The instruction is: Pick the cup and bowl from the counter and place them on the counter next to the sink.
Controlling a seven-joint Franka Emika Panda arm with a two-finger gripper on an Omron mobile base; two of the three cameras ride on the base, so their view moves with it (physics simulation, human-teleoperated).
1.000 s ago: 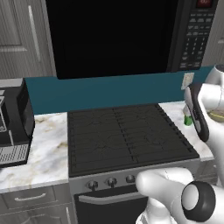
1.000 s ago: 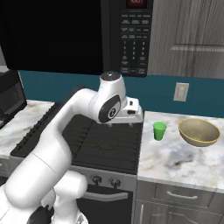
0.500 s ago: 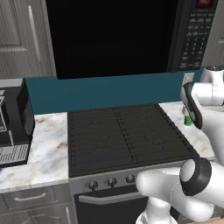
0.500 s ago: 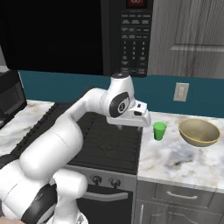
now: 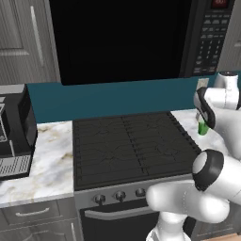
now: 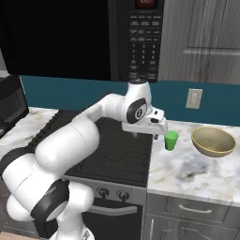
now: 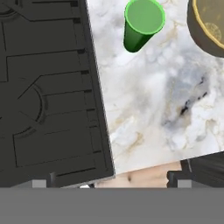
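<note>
The arm has been swung rightward from above the stovetop [image 6: 112, 150], and the pincer [image 6: 149, 137] has been brought closer to the cup [image 6: 171, 140] but still short of it and well above the counter, jaws spread wide.
</note>
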